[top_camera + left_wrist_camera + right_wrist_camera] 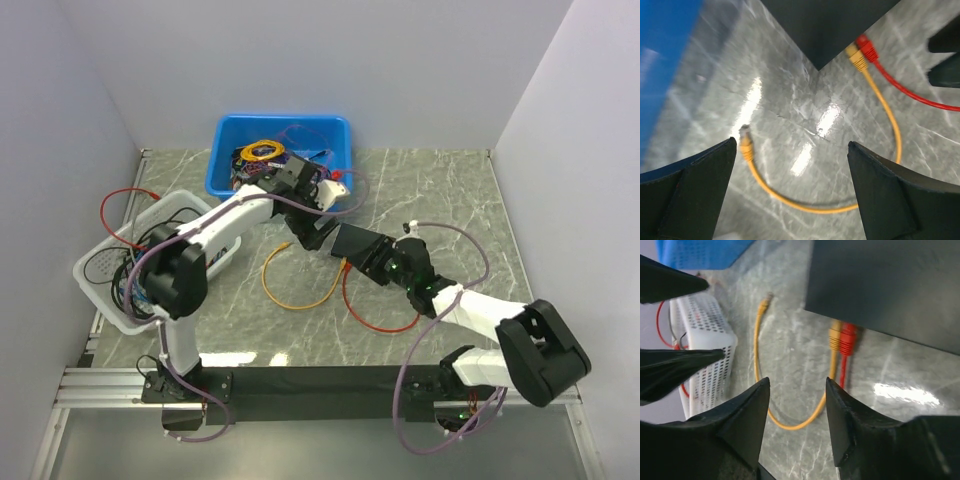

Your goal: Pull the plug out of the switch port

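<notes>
- Grey, white-veined marble-look tabletop [450, 200] carries everything; both arm bases sit at its near edge.
- Blue plastic bin [283, 119] stands at the far side, left of centre, with coiled cables in it, one of them yellow.
- White perforated basket [95, 262] sits at the left edge, tilted, with dark and red wires spilling over its rim.
- Matte-black switch [345, 240] lies flat near the middle of the table, just nearer than the bin and between the two grippers. Its socket edge faces the near side.
- Left gripper [791, 145] hangs over the switch's left corner with its jaws spread wide and nothing between them.
- Right gripper [797, 381] reaches in from the near right, pointed at the socket edge. Its fingers stand partly apart and clamp nothing; the plugs lie beyond the tips.
- Yellow patch cable [300, 305] loops on the table near the switch, to its left. Its free end [745, 142] lies loose on the marble.
- Red patch cable [380, 325] curves nearer still, below the switch.
- Yellow plug [834, 337] and red plug [847, 337] sit side by side, touching, both seated in the switch's near edge.
</notes>
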